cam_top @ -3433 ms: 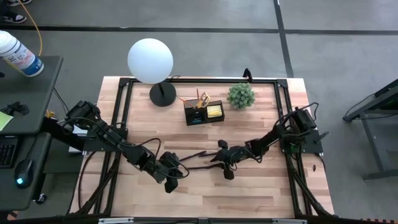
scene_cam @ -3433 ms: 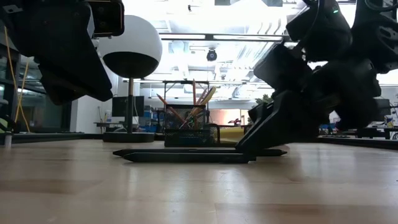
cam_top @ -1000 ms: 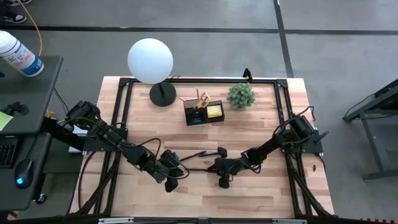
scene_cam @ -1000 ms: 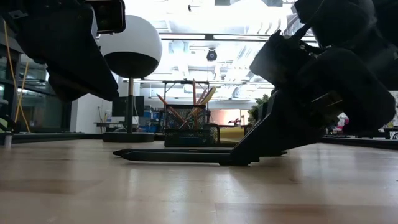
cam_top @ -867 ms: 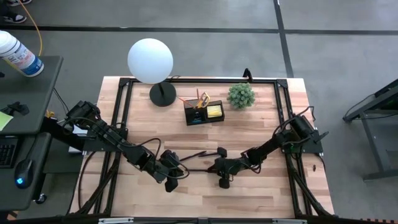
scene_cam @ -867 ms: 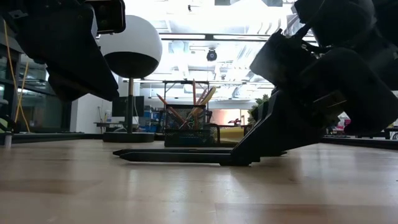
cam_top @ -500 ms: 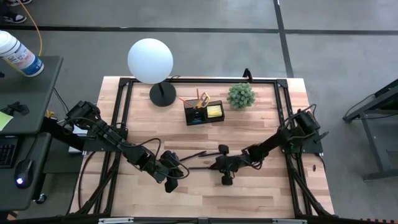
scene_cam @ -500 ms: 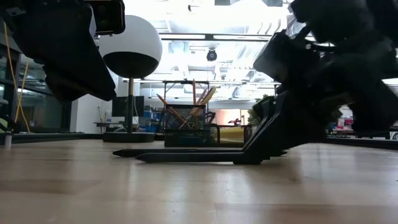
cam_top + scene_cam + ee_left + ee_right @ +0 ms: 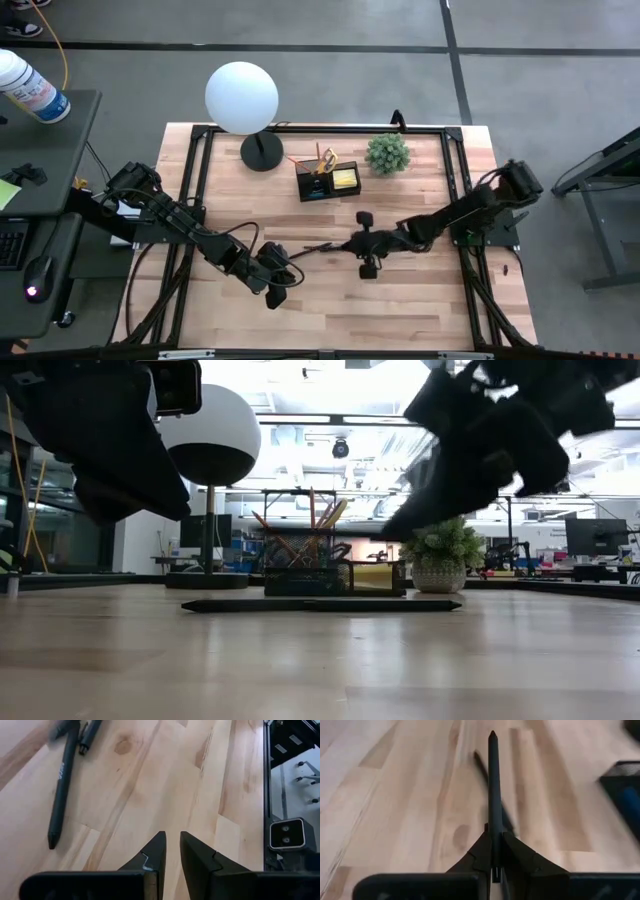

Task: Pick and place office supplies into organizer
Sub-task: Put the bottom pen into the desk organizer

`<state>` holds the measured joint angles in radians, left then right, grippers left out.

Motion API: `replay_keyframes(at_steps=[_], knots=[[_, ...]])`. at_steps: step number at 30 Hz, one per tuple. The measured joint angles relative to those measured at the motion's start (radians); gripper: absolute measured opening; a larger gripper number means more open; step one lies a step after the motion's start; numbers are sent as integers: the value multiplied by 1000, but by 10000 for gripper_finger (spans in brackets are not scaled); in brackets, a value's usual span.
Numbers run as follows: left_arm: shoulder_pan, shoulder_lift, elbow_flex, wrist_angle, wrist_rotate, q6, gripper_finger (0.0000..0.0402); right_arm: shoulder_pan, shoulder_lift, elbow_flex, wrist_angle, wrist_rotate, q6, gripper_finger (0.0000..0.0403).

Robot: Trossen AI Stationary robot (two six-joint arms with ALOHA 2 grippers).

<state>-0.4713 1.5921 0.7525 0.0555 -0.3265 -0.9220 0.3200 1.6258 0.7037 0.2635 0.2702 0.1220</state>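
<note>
A dark pen is clamped near its end in the right gripper above the worktop, short of the organizer; being gripped so far back, it could pivot and miss a compartment.

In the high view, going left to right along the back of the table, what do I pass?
White globe lamp → black organizer → green potted plant.
</note>
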Motion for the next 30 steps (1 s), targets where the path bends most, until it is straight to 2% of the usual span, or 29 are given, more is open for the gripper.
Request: replay_keyframes(at_steps=[6, 11, 14, 18, 24, 30], knots=[[0, 0, 0, 1, -35, 0, 46, -40, -145, 3, -168, 36, -43, 24], [0, 0, 0, 2, -49, 0, 46, -101, -206, 106, -377, 38, -128, 24], [0, 0, 0, 2, -59, 1, 46, -163, -208, 232, -504, 46, -215, 24], [0, 0, 0, 1, -73, 5, 46, -265, -208, 421, -677, 111, -401, 24], [0, 0, 0, 2, -89, 24, 46, -444, -180, 681, -896, 33, -592, 24], [0, 0, 0, 0, -104, 27, 46, -547, -2, 992, -1211, -45, -633, 24]])
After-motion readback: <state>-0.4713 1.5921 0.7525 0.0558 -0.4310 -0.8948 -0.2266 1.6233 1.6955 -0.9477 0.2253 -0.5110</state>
